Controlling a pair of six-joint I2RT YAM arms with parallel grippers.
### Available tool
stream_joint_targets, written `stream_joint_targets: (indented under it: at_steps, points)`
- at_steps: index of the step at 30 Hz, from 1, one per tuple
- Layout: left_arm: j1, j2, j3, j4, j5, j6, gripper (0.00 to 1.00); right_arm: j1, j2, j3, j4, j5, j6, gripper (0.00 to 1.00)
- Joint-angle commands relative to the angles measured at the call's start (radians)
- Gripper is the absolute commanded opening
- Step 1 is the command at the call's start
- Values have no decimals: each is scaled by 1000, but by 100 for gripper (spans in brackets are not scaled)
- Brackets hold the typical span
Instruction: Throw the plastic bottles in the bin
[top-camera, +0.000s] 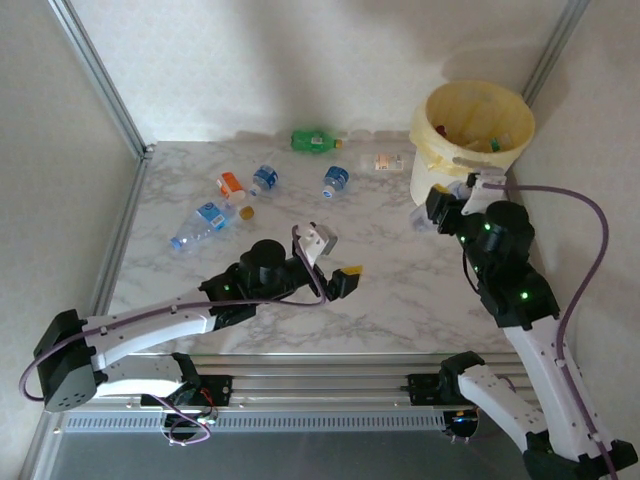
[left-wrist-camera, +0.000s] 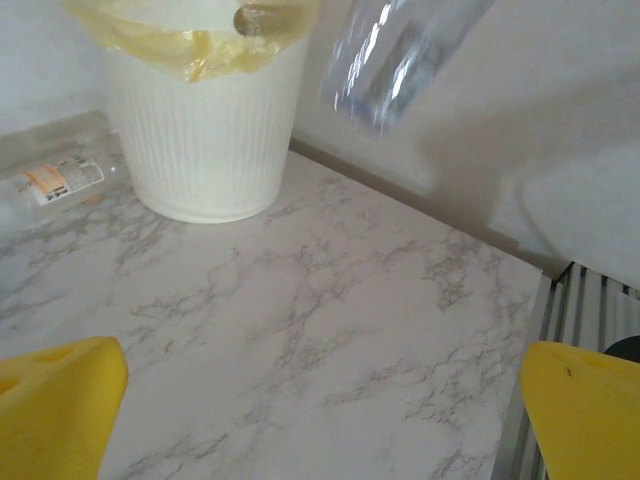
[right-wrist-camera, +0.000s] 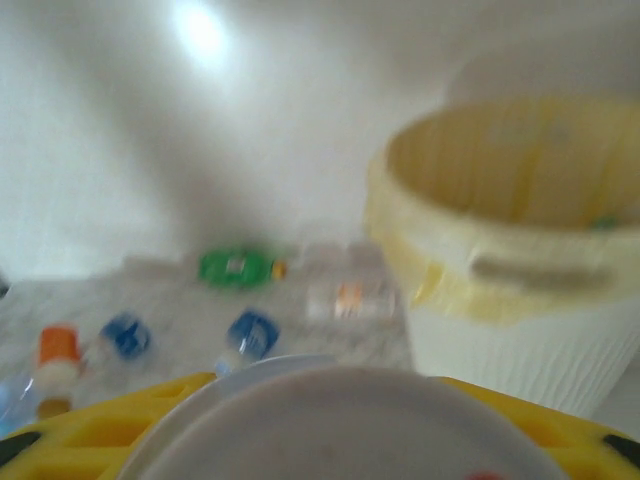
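Yellow fingers of the left gripper frame the bottom corners of its wrist view, spread wide with nothing between them, above the bare marble table. From overhead, reading left to right, six loose plastic bottles lie on their sides across the far half of the table: a large blue-label bottle, an orange-and-white bottle, a small blue-label bottle, a green bottle by the back wall, a second small blue-label bottle, and a faint-orange-label bottle just beside the bin. The bin, lined with a yellow bag, stands in the far right corner. Just in front of it the right gripper is clamped on the held bottle, a clear one raised near the rim but not over it. These bottles are likely very light, thin-walled and slick, and would buckle under a hard squeeze; a gentle grip across the middle of the body looks safest.
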Motion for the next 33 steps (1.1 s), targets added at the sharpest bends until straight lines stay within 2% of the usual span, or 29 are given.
stream_joint_targets:
  at_steps: [1,7,11,17,19,22,24,25,27,29,31,33]
  points:
    - [-3,-34,-31,41,-58,-30,100,7,-40,-57,364,102,-217,46]
    - [0,-52,-61,40,-89,-45,100,-6,-7,-145,849,157,-434,43]
    - [1,-53,-70,41,-100,-49,99,-41,53,-148,1041,153,-486,43]
    - [6,-71,-91,68,-107,-52,100,-116,150,-98,1094,100,-451,44]
    - [10,-79,-98,68,-110,-53,100,-132,190,-62,1078,121,-433,42]
    - [14,-90,-107,66,-110,-58,100,-175,291,59,927,160,-389,41]
    - [17,-95,-112,67,-113,-63,100,-235,397,222,663,108,-298,44]
    - [19,-95,-112,65,-116,-67,100,-271,481,357,458,63,-246,46]
    - [23,-92,-111,64,-118,-74,100,-306,685,672,24,58,-143,57]
    - [26,-85,-108,60,-123,-84,100,-324,864,924,-263,-6,-100,80]
    - [30,-73,-104,53,-137,-93,100,-321,956,1015,-376,2,-61,85]
    - [34,-61,-96,50,-144,-104,100,-321,947,960,-341,8,-49,89]
